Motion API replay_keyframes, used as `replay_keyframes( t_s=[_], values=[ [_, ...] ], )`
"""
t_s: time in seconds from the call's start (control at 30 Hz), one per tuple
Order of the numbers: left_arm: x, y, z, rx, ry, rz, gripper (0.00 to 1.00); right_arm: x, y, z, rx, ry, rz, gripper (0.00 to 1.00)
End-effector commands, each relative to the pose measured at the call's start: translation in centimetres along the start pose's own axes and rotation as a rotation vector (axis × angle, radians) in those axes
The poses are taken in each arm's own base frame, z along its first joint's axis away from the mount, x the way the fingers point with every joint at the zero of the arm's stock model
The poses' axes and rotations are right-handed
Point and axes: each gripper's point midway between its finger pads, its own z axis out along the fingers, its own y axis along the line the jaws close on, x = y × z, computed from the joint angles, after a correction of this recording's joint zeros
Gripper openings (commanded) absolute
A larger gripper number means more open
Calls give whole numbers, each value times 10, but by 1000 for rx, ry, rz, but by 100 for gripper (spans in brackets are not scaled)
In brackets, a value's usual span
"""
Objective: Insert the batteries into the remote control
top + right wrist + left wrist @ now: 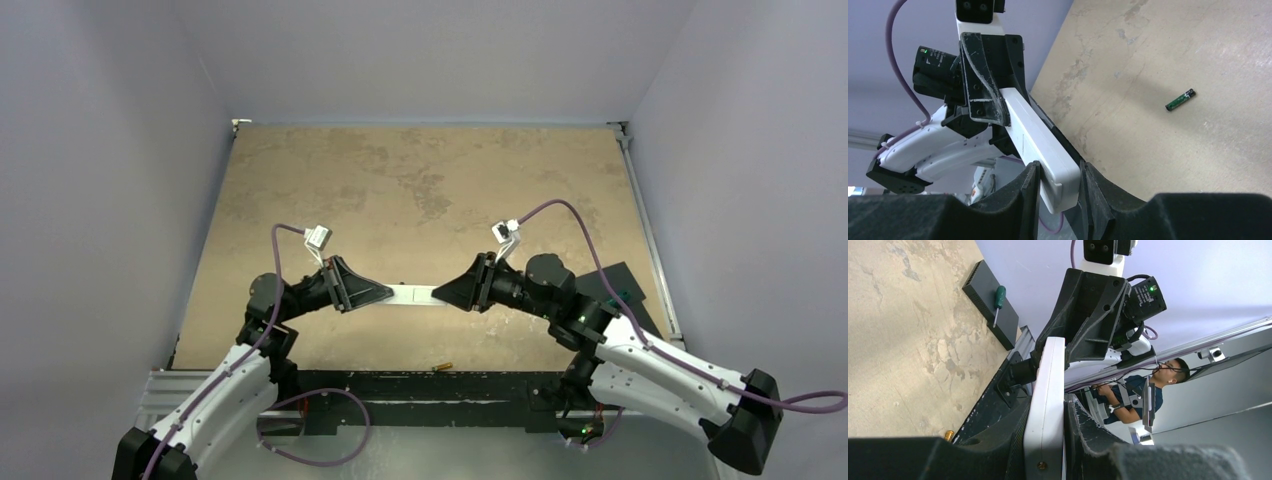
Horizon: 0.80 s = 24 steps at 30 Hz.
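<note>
The white remote control hangs level above the table, held at both ends. My left gripper is shut on its left end and my right gripper is shut on its right end. In the left wrist view the remote stands edge-on between my left gripper's pads. In the right wrist view its plain white side runs from my right gripper to the other one. A gold-copper battery lies by the table's near edge, also in the left wrist view. A dark battery lies on the table; I cannot find it from above.
A black flat square pad lies at the right side of the table with a green-handled screwdriver on it; the pad is partly behind my right arm from above. Grey walls close the table's back and sides.
</note>
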Motion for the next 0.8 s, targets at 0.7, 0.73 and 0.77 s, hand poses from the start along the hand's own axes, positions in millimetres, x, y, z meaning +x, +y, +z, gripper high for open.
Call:
replay_keyframes(
  t_s=[0.7,0.73,0.77],
  values=[
    [-9,-9,4,16,-13,68,0,-6,-3,-15,43,-30,-28,38],
    [-9,-8,4,16,-12,68,0,-5,-4,-15,43,-30,-28,35],
    [-9,-9,4,16,-12,69,0,-5,-3,-16,41,-30,-28,33]
  ],
)
